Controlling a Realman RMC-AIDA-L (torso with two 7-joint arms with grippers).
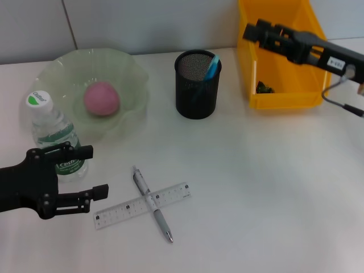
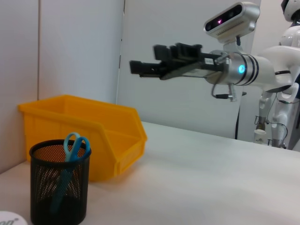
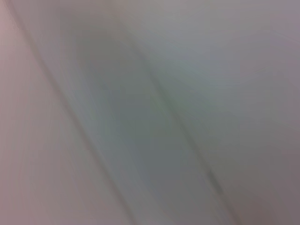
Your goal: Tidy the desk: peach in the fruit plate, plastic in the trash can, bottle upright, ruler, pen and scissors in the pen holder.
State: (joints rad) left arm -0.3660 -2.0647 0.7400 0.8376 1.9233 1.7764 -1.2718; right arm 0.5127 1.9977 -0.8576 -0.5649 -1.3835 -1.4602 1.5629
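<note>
The flat translucent whitish ruler (image 1: pixel 142 205) lies near my left pincer (image 1: pixel 94 172), crossed under the silver pen (image 1: pixel 151 203). My jaws stand spread and empty. I should lift the pen first, pinching its barrel squarely, then drop it into the black mesh pen holder (image 1: pixel 197 91).

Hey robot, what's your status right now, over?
Left claw open, empty, beside upright bottle. Right claw over trash can. Pen lies across ruler, both still on desk.
</note>
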